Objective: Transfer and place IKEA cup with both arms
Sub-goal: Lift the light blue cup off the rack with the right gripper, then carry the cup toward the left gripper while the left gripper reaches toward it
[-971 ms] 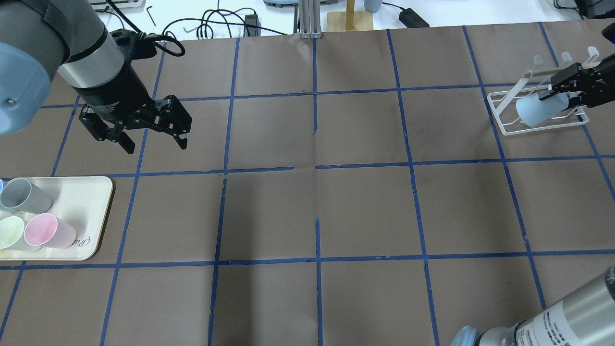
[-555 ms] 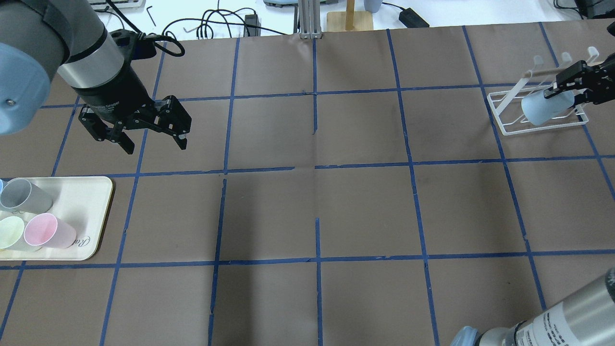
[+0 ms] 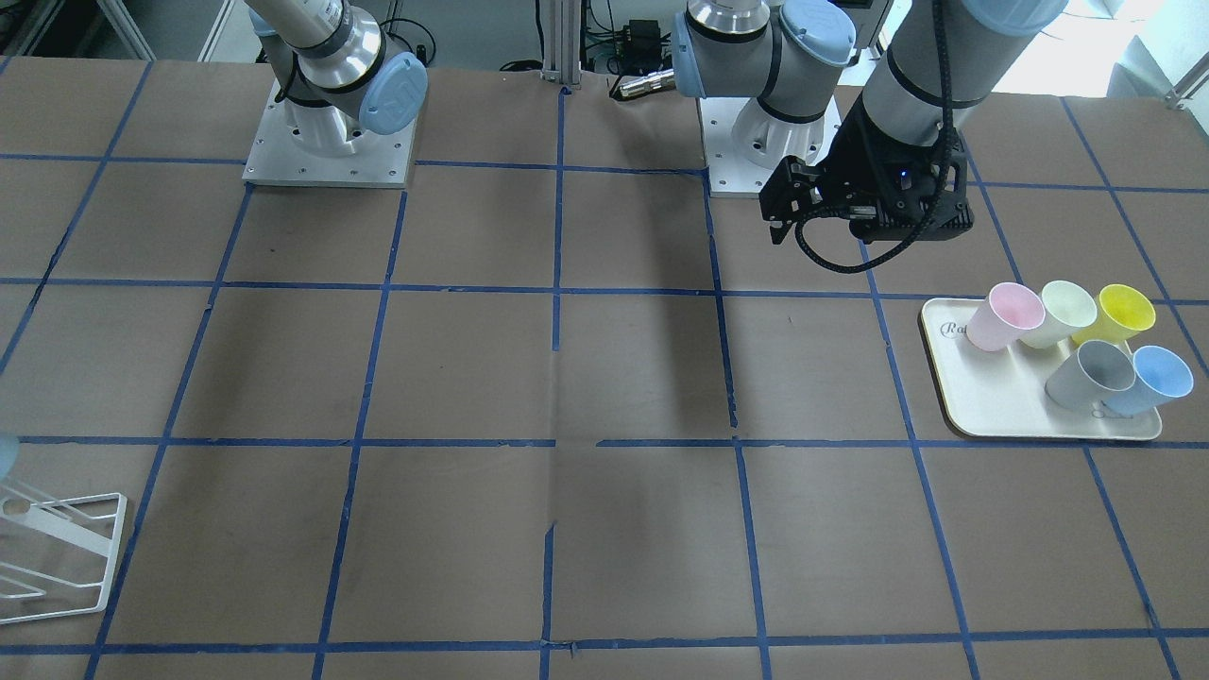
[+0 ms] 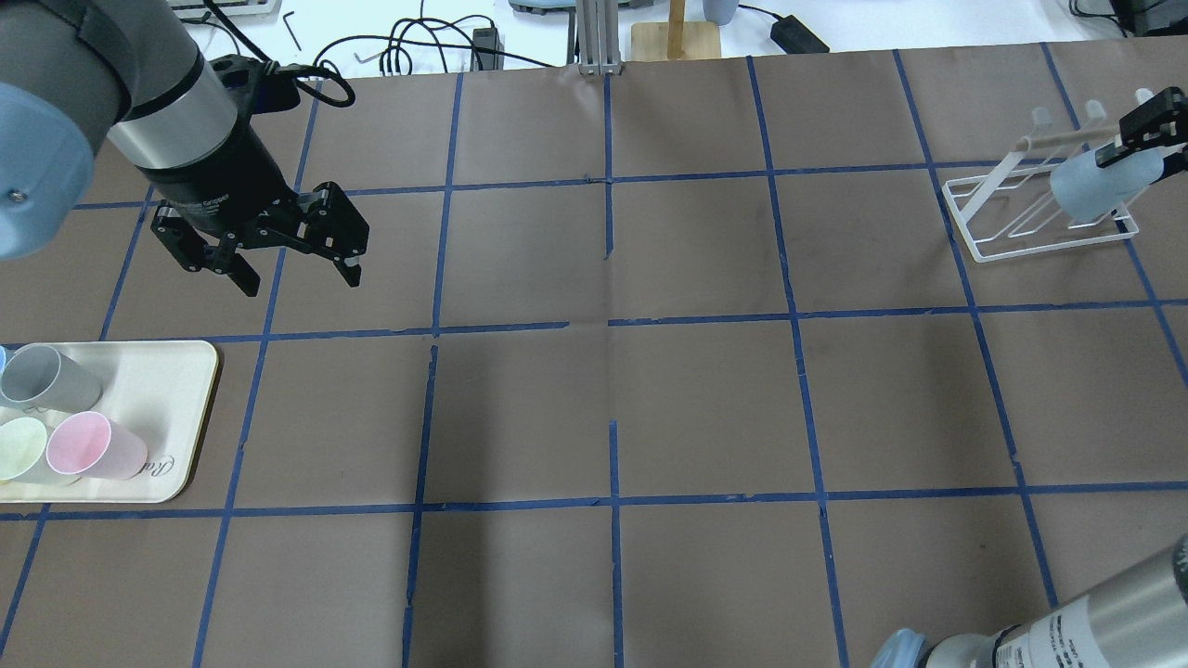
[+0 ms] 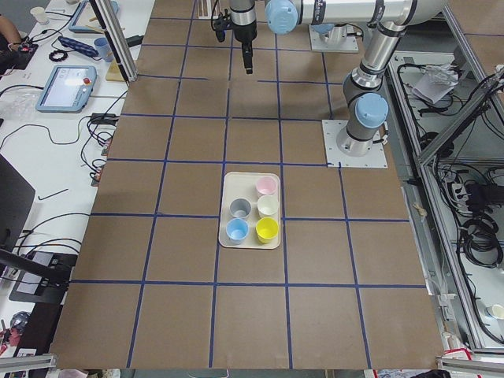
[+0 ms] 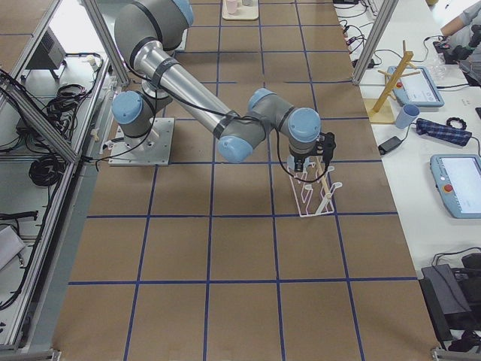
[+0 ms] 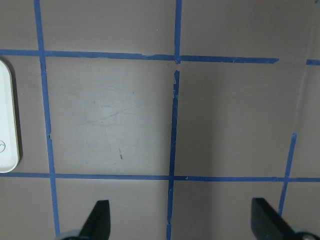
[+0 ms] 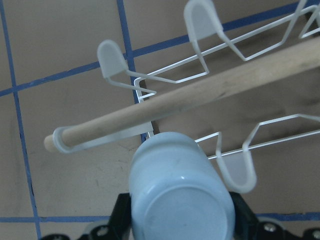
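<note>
One brown-papered bench (image 4: 705,399), gridded with blue tape, carries everything. At its right end, near the far edge, the right gripper (image 4: 1125,148) is clamped on one light-blue IKEA cup (image 4: 1086,190), with a finger on each side of the cup's wall. The cup hangs tilted over the single white wire rack (image 4: 1026,223), just beside the rack's one wooden rod (image 8: 210,95). Its closed base faces the wrist camera, and I cannot tell whether it touches the rack.

The left gripper (image 4: 302,276) hovers above bare paper toward the left end, its two fingers (image 7: 98,220) spread wide apart and holding nothing.

At that left end, one cream tray (image 3: 992,401) holds five upright cups: one pink cup (image 3: 1009,316), one pale green cup (image 3: 1063,312), one yellow cup (image 3: 1122,312), one grey cup (image 3: 1091,373) and one blue cup (image 3: 1154,378). That makes six cups in all, two of them blue.
</note>
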`<action>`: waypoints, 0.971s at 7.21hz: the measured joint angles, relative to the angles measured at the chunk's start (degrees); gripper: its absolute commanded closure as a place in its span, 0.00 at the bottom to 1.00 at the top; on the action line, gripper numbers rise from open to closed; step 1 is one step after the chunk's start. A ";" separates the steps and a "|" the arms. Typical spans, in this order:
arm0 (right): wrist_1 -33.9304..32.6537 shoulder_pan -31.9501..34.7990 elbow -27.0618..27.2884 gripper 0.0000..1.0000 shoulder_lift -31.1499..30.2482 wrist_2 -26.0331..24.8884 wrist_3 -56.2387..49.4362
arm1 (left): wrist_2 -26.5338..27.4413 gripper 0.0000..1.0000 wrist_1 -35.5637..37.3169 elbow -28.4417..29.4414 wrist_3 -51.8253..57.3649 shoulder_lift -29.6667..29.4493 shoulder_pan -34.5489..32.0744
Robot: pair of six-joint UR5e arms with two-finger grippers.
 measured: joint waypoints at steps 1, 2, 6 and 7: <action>1.05 0.00 -1.17 0.44 -0.87 -0.17 0.01 | -0.11 0.00 0.33 0.19 0.02 -0.16 -0.01; 2.96 0.13 -2.66 0.44 -1.87 -0.23 0.07 | -1.72 0.00 0.52 0.61 0.06 -0.33 -0.03; 15.81 8.98 -7.98 0.50 -9.93 3.03 1.28 | -29.64 0.00 -0.07 0.38 0.00 -0.30 0.42; 18.10 13.49 -7.92 0.50 -12.17 6.30 2.94 | -37.00 0.00 -0.40 -0.27 0.00 -0.26 0.85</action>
